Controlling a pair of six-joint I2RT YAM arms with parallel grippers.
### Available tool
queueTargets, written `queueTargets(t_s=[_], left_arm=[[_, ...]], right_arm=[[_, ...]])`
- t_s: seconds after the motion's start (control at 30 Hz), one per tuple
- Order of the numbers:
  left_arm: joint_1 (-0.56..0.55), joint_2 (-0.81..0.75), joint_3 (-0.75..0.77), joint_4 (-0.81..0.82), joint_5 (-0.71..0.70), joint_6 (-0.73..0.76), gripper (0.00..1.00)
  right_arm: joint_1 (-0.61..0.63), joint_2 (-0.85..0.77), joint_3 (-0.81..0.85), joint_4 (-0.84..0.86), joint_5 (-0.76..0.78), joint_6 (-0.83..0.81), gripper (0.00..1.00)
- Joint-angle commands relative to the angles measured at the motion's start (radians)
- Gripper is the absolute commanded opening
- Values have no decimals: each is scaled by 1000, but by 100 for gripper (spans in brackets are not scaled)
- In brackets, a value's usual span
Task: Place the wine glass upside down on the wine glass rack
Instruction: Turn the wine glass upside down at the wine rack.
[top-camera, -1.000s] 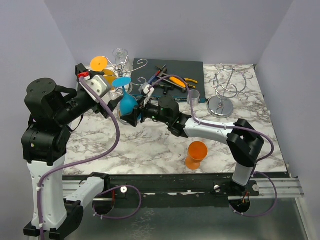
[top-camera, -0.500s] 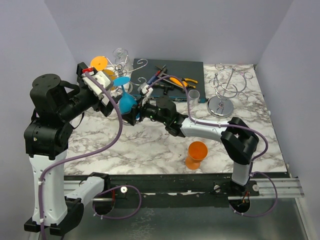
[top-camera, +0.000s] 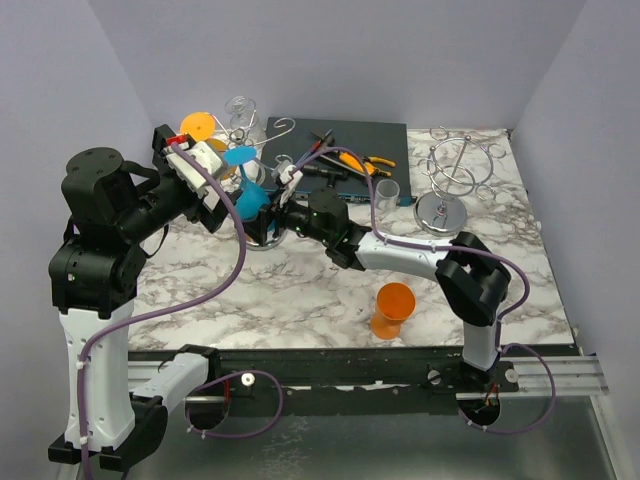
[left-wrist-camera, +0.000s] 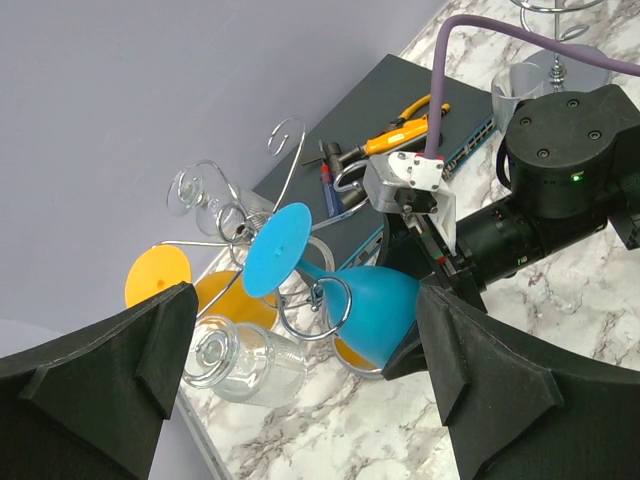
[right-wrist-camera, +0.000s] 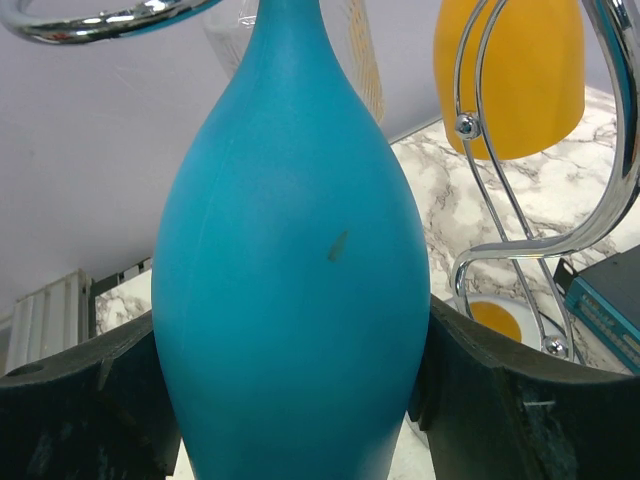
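Clamping an inverted teal wine glass (right-wrist-camera: 290, 250), the right tool (top-camera: 268, 224) holds its bowl at the chrome wire rack (right-wrist-camera: 461, 126); left tool (left-wrist-camera: 305, 390) gapes empty. Releasing off-hook could drop it.

Blue wine glass (left-wrist-camera: 370, 315), orange cup (top-camera: 392, 308), silver rack (right-wrist-camera: 463, 125), grey-veined white marble table (top-camera: 300, 290).

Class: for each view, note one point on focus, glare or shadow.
Top external: even light, soft shadows, blue wine glass small but sharp. Left wrist: left claw open, its fingers dark and featureless. Right wrist: the glass fills the frame, sharp; bright highlights on the chrome rack.
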Motion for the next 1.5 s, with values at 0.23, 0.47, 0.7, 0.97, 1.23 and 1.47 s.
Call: queueTargets(t_s=[0.23, 0.47, 0.7, 0.97, 1.23, 1.47], left_arm=[[-2, 1, -7, -8, -50, 9, 99], [-3, -3, -22, -9, -64, 20, 99], [-2, -4, -29, -11, -68, 25, 99], [-2, 4, -37, -11, -93, 31, 99], [-3, 31, -34, -10, -169, 22, 99], [-2, 50, -33, -9, -213, 9, 99]], right_arm=[[24, 60, 51, -53, -6, -62, 67], [41, 62, 43, -66, 12, -105, 67], [62, 75, 61, -82, 29, -160, 67], [63, 48, -16, 49, 25, -174, 67], [64, 34, -79, 162, 25, -191, 67], [64, 23, -151, 267, 101, -146, 76]])
